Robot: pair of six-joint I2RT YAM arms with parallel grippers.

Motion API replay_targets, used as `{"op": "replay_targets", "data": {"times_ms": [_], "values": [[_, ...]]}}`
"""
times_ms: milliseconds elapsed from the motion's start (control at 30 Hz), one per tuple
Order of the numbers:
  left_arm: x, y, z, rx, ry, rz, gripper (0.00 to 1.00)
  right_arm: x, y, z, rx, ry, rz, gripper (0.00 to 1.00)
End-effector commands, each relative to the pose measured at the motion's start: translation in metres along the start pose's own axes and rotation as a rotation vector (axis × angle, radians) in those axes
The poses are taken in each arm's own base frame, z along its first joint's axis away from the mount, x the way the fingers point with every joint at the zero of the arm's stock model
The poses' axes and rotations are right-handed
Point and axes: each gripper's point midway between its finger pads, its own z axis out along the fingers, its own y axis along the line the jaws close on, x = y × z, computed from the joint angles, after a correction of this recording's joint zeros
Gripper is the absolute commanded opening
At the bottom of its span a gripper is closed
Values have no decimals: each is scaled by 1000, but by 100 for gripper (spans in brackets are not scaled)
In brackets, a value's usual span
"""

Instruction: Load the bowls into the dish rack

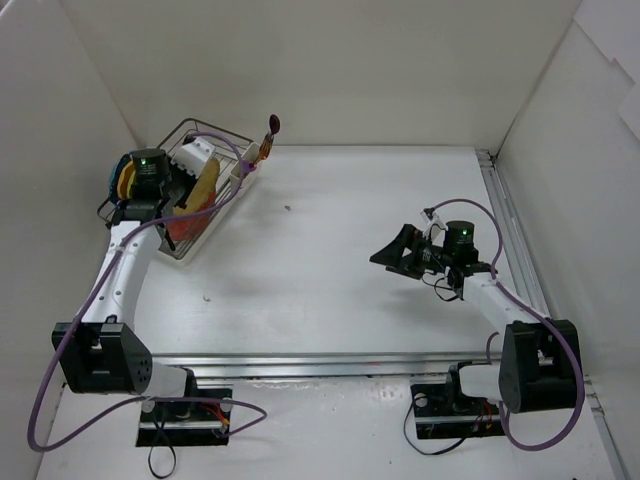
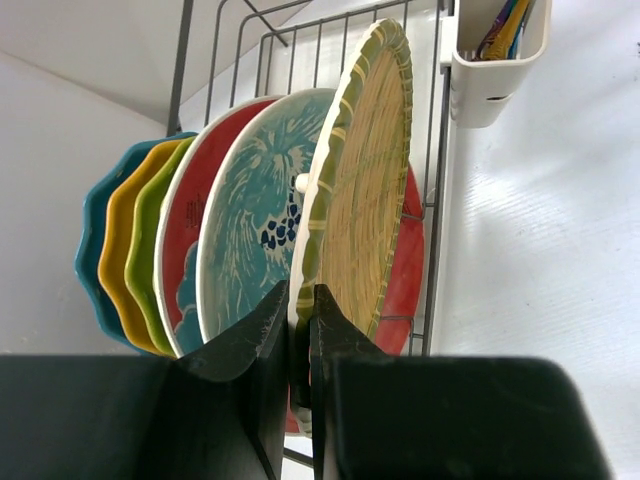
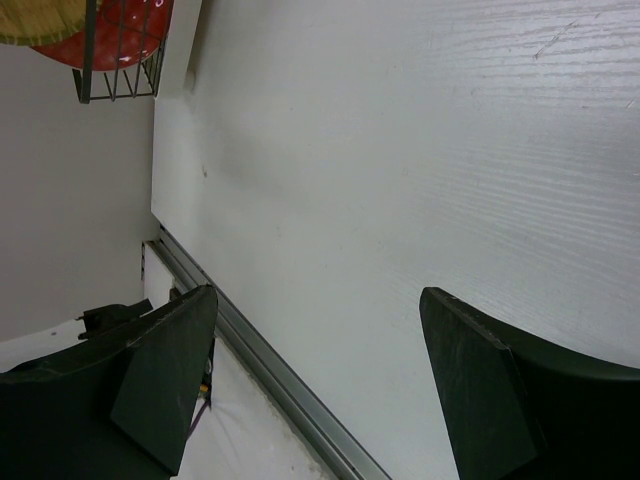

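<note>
Left jaws pinch rim of tan woven bowl (image 2: pixel 365 170), upright in dish rack (image 2: pixel 437 200); right jaws spread above table (image 3: pixel 400 150).

I have lots of open room over the middle of the white table (image 1: pixel 320 290), where my right gripper (image 1: pixel 395 255) hangs with its jaws wide apart and only the metal rail (image 1: pixel 512 240) off to the right. The tight spot is the far left corner: the dish rack (image 1: pixel 178 252) sits close to the left wall (image 1: pixel 50 150), and the bowls stand on edge with only thin gaps between them. My left gripper (image 2: pixel 300 300) is pinched on the tan woven bowl (image 2: pixel 365 170), with a teal-and-white bowl (image 2: pixel 255 200) just beside it, rack wires on the other side, and the white utensil cup (image 2: pixel 495 75) at the corner.
</note>
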Motion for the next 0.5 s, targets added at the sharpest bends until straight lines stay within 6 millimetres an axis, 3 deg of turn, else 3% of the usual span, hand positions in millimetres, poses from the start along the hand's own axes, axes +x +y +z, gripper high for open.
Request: {"op": "replay_targets", "data": {"times_ms": [0, 467], "values": [[-36, 25, -14, -31, -127, 16, 0, -9, 7, 0, -46, -24, -45, 79], [6, 7, 29, 37, 17, -34, 0, -7, 2, 3, -33, -20, -41, 79]]}}
